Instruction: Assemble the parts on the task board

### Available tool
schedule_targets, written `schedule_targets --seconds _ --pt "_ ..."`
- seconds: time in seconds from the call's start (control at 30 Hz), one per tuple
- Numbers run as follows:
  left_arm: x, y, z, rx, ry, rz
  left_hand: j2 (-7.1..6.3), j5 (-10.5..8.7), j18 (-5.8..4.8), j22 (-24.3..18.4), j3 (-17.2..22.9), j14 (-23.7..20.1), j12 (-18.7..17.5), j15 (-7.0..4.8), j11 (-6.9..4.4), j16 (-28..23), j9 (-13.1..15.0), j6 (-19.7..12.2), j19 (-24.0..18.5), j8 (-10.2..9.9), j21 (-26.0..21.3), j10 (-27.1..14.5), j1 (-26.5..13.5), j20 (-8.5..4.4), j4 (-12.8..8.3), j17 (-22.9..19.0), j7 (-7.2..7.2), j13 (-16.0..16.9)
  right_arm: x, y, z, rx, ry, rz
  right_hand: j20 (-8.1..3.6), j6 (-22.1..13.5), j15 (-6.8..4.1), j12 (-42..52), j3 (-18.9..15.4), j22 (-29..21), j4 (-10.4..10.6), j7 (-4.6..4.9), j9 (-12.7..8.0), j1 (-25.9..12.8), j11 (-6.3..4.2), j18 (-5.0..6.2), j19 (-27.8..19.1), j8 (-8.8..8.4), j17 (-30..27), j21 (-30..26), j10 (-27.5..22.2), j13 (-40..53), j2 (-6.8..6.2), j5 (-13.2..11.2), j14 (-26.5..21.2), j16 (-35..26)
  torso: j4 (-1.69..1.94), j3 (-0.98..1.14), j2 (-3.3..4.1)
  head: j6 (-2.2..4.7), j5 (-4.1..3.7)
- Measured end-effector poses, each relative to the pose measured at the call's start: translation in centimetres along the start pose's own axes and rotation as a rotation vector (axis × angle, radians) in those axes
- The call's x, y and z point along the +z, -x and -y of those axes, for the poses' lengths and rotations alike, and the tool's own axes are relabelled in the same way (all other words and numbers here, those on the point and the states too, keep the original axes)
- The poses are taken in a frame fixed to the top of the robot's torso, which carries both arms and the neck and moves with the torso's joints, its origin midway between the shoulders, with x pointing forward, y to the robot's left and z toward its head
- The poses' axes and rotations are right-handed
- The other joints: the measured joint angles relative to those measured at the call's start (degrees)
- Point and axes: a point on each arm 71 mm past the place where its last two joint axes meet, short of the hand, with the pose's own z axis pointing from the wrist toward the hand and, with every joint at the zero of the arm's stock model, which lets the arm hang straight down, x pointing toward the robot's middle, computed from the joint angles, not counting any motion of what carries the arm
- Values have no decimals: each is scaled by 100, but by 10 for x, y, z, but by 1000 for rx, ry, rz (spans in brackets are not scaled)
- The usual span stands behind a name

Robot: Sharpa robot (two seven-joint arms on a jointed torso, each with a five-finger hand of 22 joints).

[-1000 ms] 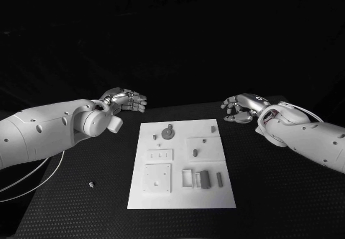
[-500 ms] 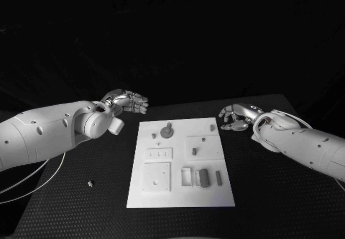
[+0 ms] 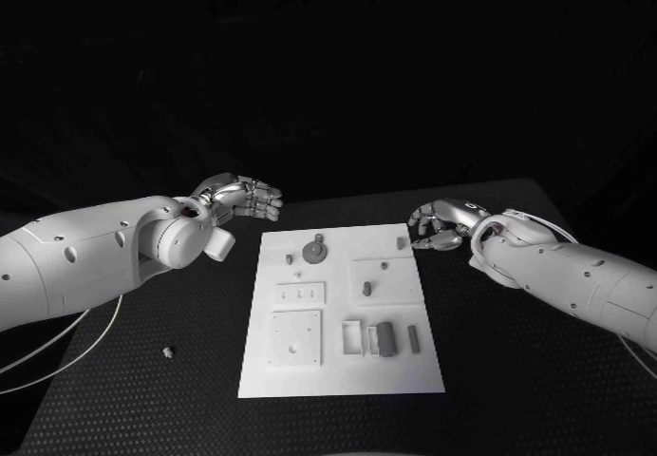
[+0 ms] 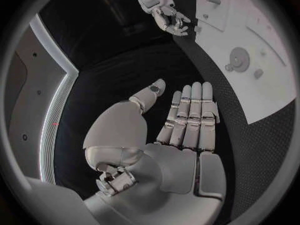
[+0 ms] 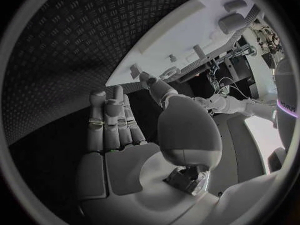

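The white task board (image 3: 400, 376) lies in the middle of the black table. On it are a round grey part (image 3: 316, 252), a small peg (image 3: 290, 257), a small piece near the far right corner (image 3: 404, 243), and grey blocks (image 3: 387, 339) at the near right. My left hand (image 3: 240, 198) hovers off the board's far left corner, palm bare and fingers straight (image 4: 187, 120). My right hand (image 3: 441, 224) hangs just beyond the far right corner, fingers loosely bent and holding nothing (image 5: 119, 130). The left wrist view shows the board (image 4: 269, 85) and the round part (image 4: 239, 60).
A tiny loose piece (image 3: 167, 351) lies on the table mat to the left of the board. Raised white blocks (image 3: 296, 339) take up the board's near left. The table's back edge runs behind both hands.
My right hand has drifted left, closer to the board's far right corner. The left hand has barely moved.
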Motion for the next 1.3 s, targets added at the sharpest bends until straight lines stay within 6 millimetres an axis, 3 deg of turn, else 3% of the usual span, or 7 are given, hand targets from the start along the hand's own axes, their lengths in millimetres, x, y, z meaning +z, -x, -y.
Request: schedule_targets --seconds 0.23,0.77,1.3 --pt "-1 -1 0 -1 0 -3 0 0 -1 -1 -16 0 0 0 7 0 -5 0 0 -23 0 -7 0 0 -16 0 0 -5 3 -8 -3 0 3 -31 0 0 -21 60 -16 0 15 0 -4 0 -23 0 0 0 -9 0 42 29 0 0 -21 0 8 -5 8 -8 -34" --pt "-3 -4 1 -3 -2 -14 0 0 -2 -1 -16 0 -23 0 7 0 -4 0 0 -23 0 -7 0 0 -16 -2 0 -5 6 -16 -7 4 5 -59 21 5 -44 291 -55 0 55 -4 -3 0 -35 0 -19 0 -37 1 76 226 0 0 -39 23 -1 -1 14 -107 21" --pt "-6 -4 1 -3 -3 -18 0 0 -4 3 -16 -1 -22 0 7 0 -4 0 0 -23 -23 -7 0 0 -16 3 0 -5 12 -19 -11 3 4 -62 21 21 -47 376 -87 0 87 -9 -3 -8 -53 0 -18 0 -58 1 93 318 56 0 -34 45 4 5 12 -163 78"
